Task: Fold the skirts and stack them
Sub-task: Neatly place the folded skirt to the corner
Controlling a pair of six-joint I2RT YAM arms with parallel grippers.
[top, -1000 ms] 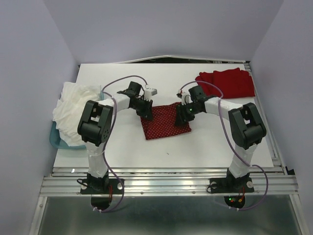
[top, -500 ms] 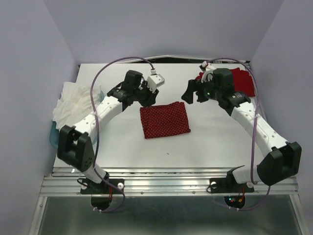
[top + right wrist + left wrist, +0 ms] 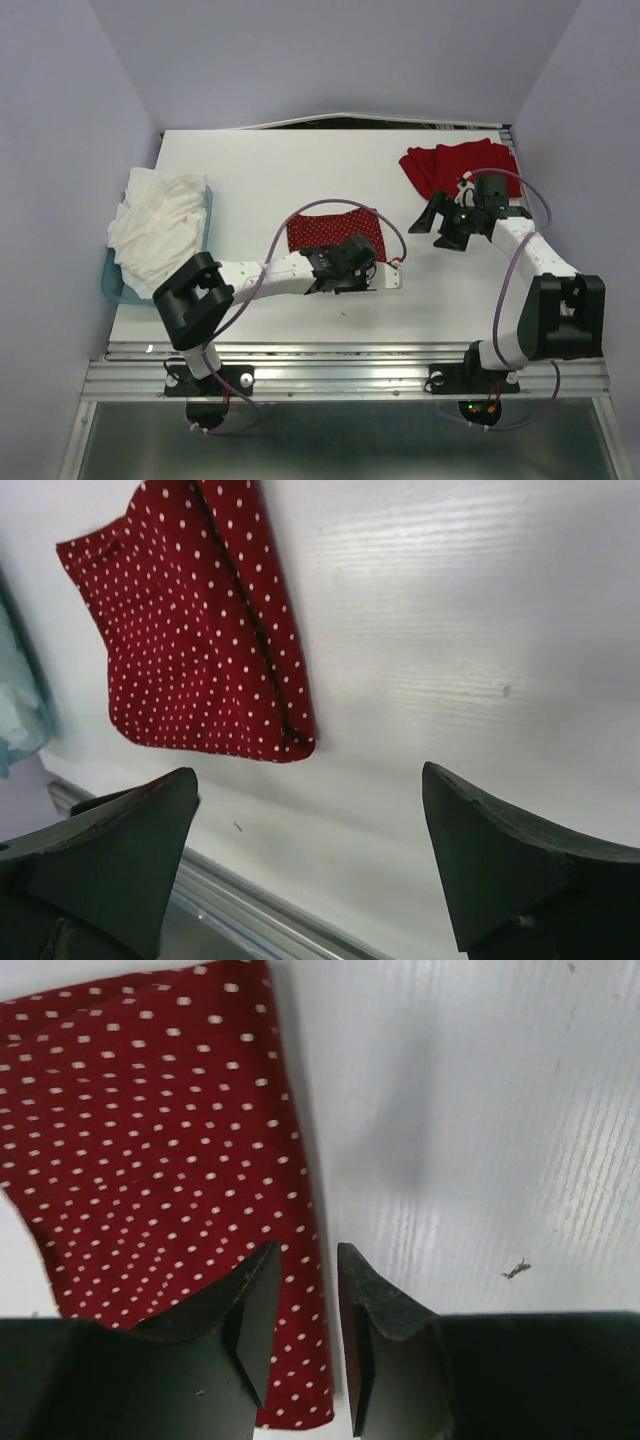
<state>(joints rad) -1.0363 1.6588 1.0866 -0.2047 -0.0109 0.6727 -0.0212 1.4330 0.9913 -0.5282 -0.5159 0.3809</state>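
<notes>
— Since the job is folding and stacking: found the polka-dot skirt?
— Lying mid-table, folded flat into a neat rectangle. Well apart from the bright red skirt, bunched loosely at the far right corner.
— And the left gripper?
— Stretched across from the left and hovering over one edge of the polka-dot skirt, with white table just beside. Drawn nearly together at the fingers, only a slim gap between, with nothing seen pinched.
— Why so narrow?
— Probably to nip or slip under that thin layered edge rather than take in the whole fold. Only a guess.
— Right gripper?
— Spread wide and holding nothing. Parked between the two skirts, nearer the bright red one. Likely placed there to take that one up, or simply to keep out of the way.
— Anything else about?
— White cloth heaped in a teal basket at the left edge.
— Yet to do?
— Judging by the lie: fold the bright red skirt, then stack one on the other.
</notes>
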